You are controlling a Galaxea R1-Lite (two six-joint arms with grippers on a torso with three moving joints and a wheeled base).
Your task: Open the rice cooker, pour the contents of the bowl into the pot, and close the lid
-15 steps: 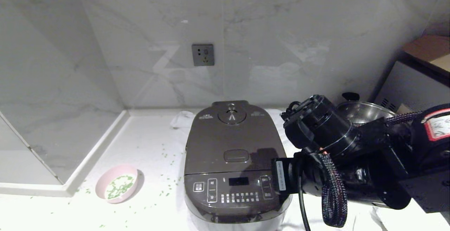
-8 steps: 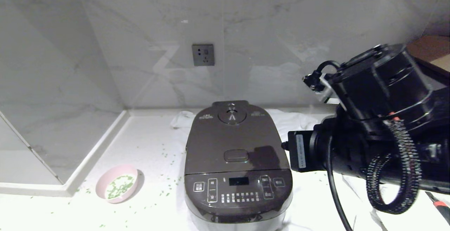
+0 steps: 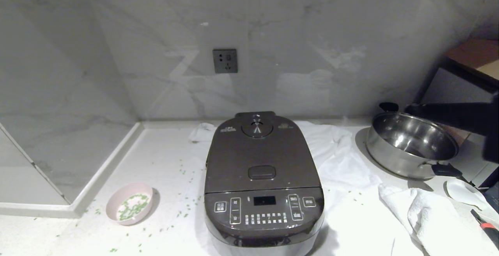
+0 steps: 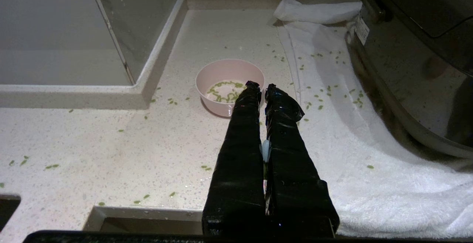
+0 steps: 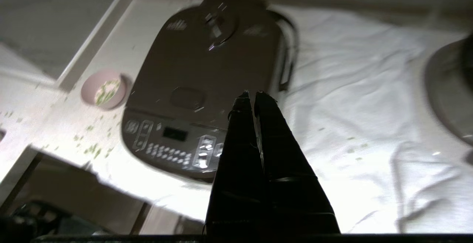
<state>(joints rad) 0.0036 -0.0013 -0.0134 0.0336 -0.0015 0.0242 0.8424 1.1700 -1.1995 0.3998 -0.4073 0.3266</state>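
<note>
The dark brown-grey rice cooker (image 3: pixel 263 178) stands mid-counter with its lid (image 3: pixel 259 154) down, so the pot is hidden. The pale pink bowl (image 3: pixel 130 208) sits to its left, with green grains, the contents (image 3: pixel 132 206), inside. My left gripper (image 4: pixel 260 87) is shut and empty, well above the counter, short of the bowl (image 4: pixel 214 69). My right gripper (image 5: pixel 251 95) is shut and empty, held high to the right of the cooker (image 5: pixel 192 69). Only a dark stretch of the right arm (image 3: pixel 460 117) shows at the head view's right edge.
A shiny steel pan (image 3: pixel 413 145) stands at the back right beside a rumpled white towel (image 3: pixel 351 170) that lies under the cooker. Loose green grains (image 3: pixel 183 170) dot the counter. A raised ledge (image 3: pixel 101 170) bounds the left; a wall socket (image 3: pixel 225 60) sits behind.
My right arm has swung up and away to the right from beside the cooker's panel, uncovering the steel pan. The lid, the bowl and the left arm have not moved.
</note>
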